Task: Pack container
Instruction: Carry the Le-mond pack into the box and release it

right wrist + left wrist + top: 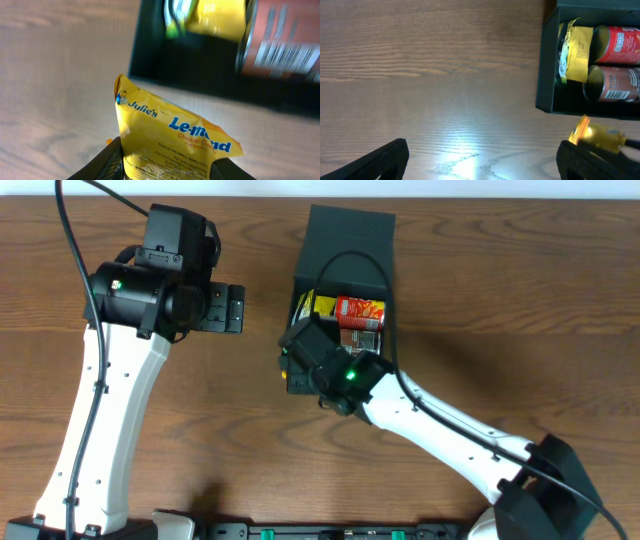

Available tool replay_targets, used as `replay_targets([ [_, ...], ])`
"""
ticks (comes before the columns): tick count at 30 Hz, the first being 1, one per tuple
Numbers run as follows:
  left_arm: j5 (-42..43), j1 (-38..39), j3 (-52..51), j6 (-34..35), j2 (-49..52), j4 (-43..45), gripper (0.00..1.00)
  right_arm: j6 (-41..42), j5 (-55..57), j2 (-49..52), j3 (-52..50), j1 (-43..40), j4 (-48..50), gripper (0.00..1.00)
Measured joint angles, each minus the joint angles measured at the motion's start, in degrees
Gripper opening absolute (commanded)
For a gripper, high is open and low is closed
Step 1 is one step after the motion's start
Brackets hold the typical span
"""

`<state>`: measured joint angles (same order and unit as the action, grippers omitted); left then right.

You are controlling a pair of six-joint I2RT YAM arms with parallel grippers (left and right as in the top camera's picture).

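The dark container (350,235) stands open at the table's back middle, its lid flipped away. Inside lie a yellow packet (322,305), a red can (360,310) and a darker can (620,82). My right gripper (167,167) is shut on a yellow Julie's Le-mond packet (170,135), held just outside the container's near wall (200,75). In the overhead view that gripper (300,352) sits at the container's front left corner and hides the packet. My left gripper (482,165) is open and holds nothing; in the overhead view it (225,308) hovers over bare wood left of the container.
Wood-grain table (500,300) surrounds the container on all sides. The right arm (450,425) stretches from the front right corner toward the container. A black cable (345,265) loops over the box. The held packet's edge (595,135) shows beside my left gripper's right finger.
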<state>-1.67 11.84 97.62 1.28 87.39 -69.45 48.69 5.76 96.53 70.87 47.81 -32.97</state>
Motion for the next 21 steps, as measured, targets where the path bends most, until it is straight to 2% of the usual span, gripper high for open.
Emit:
replay_targets([
  [12,0.0,0.0,0.0,0.0,0.0,0.3,0.95,-3.8,1.7,0.0,0.0,-8.7,8.4,0.37],
  [21,0.0,0.0,0.0,0.0,0.0,0.5,0.95,-4.2,-2.3,3.7,0.5,-9.9,14.2,0.35],
])
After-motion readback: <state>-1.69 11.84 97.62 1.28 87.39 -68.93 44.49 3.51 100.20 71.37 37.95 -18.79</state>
